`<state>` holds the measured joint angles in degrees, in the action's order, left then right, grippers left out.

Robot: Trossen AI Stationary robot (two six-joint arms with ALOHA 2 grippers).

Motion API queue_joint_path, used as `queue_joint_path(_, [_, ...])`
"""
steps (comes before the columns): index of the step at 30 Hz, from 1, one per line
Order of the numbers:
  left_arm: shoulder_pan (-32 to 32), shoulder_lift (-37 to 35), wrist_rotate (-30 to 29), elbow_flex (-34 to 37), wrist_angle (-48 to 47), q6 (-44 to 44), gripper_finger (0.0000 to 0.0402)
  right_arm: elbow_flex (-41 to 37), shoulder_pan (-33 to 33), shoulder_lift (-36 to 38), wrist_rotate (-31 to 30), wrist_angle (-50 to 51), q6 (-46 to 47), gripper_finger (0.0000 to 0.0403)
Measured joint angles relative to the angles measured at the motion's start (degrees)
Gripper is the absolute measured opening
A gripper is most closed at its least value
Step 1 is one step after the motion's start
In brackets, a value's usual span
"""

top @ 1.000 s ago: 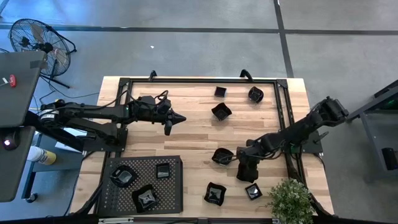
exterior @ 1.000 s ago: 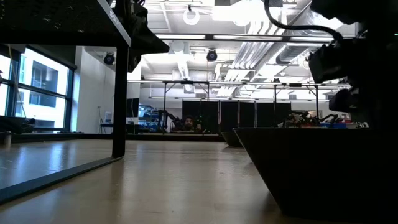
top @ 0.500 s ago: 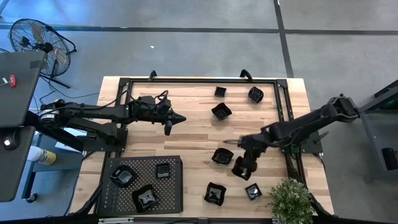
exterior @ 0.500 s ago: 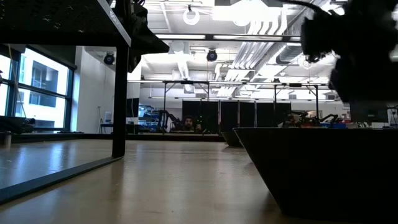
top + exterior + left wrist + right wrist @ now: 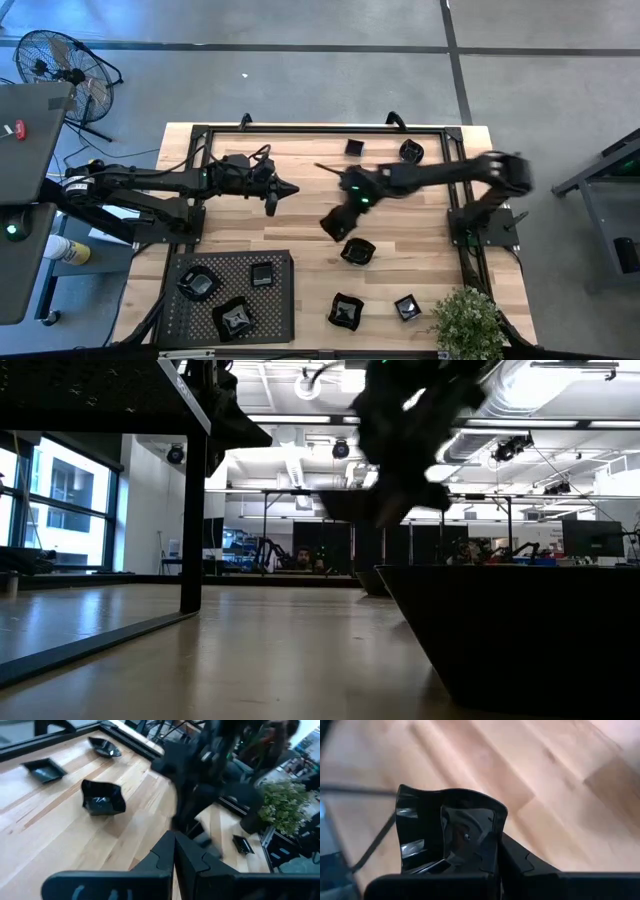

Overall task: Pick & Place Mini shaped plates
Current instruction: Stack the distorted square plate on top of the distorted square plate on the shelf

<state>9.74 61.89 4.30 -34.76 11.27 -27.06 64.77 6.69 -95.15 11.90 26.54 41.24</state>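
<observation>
A wooden tabletop (image 5: 300,225) seen from above. The right tool (image 5: 333,222), near the tabletop's middle, is closed on the rim of a small glossy black plate (image 5: 447,832) with wavy, angular edges, carried above the wood. The plate hangs tilted, its hollow facing the wrist camera; it is roughly as wide as long, so no long axis can be told.

The left tool (image 5: 270,197) waits shut and empty toward the left edge. A perforated tray (image 5: 275,300) at the near left corner holds three plates; six more lie across the right half.

To do this step well, carry the plate level over the bare wood by the left tool and lower it before letting go.
</observation>
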Motion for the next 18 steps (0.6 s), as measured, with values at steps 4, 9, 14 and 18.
queue_joint_path(4, [0.0,-0.32,-2.14,0.0,-6.14,-4.0,0.0001,6.78,2.55,-10.59,-0.02,-0.84,-0.75,0.0001])
queue_joint_path(9, [0.02,-0.66,-5.19,0.07,-16.68,-10.96,0.0001,13.96,4.55,-17.93,-1.25,-1.95,-1.25,0.0001])
queue_joint_path(14, [0.0,-0.7,-6.52,0.06,-21.12,-13.86,0.0001,18.78,5.12,-22.34,-2.09,-2.11,-1.66,0.0001])
queue_joint_path(18, [0.02,-0.7,-6.85,0.04,-22.52,-13.96,0.0001,20.18,5.08,-24.56,-1.85,-2.23,-2.34,0.0003])
